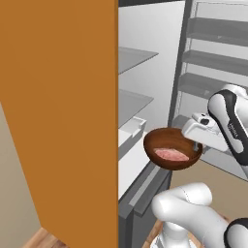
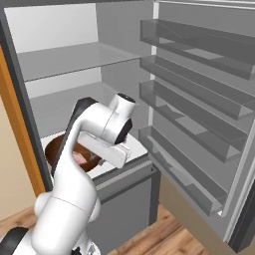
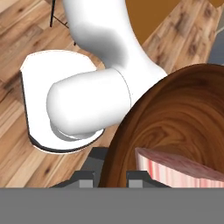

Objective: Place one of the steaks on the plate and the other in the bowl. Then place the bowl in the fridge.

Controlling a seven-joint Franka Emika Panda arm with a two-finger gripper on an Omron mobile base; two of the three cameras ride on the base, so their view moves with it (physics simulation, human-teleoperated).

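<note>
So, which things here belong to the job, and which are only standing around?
Job:
- bowl, held by its rim in the shut pincer
- pink steak inside the bowl
- open fridge

Standing around:
- orange panel
- wood floor

Pincer (image 3: 112,178) grips bowl (image 3: 175,113) rim; steak (image 3: 175,168) inside.

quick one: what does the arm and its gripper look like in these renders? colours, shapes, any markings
Arm: glossy white rounded tube links, with dark, near-black bands at the joints. Small light lettering runs along the dark strip of one link in the left base view, too small to read. Gripper: a white boxy hand with two small dark grey fingers. No loose cables show.
</note>
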